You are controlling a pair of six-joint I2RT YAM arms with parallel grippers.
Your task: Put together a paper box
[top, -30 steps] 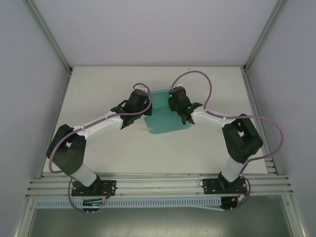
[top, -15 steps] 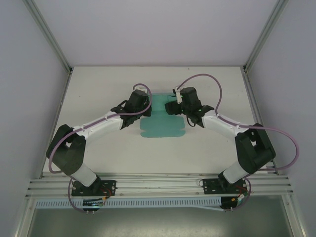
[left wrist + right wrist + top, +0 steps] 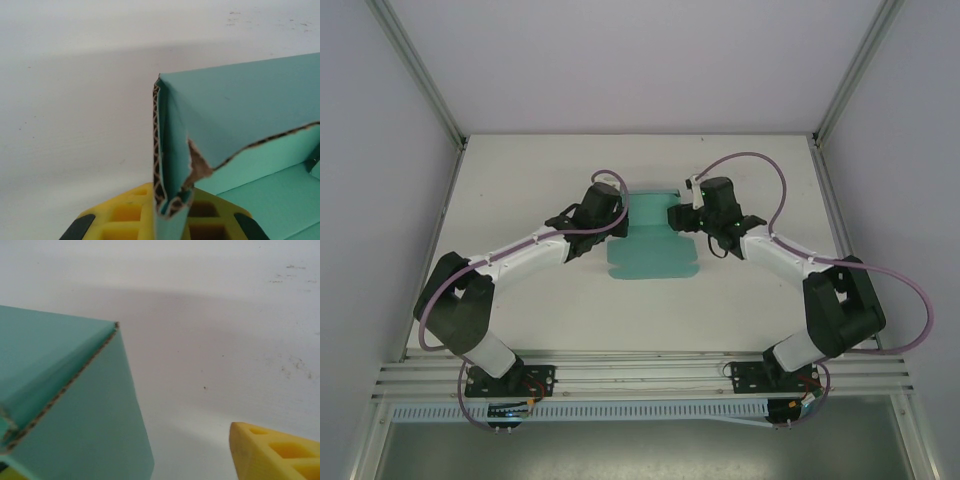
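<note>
Your left gripper (image 3: 165, 215) is clamped on the box (image 3: 655, 255) by its raised left wall, while your right gripper (image 3: 680, 216) sits at the right corner, jaws apart, gripping nothing. The box lies half-folded in the middle of the table (image 3: 550, 310), so next, close on that right wall and stand it square.

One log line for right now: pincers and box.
left pincer: shut on paper box wall | right pincer: open at box corner, not gripping | paper box: partly folded, on table
</note>
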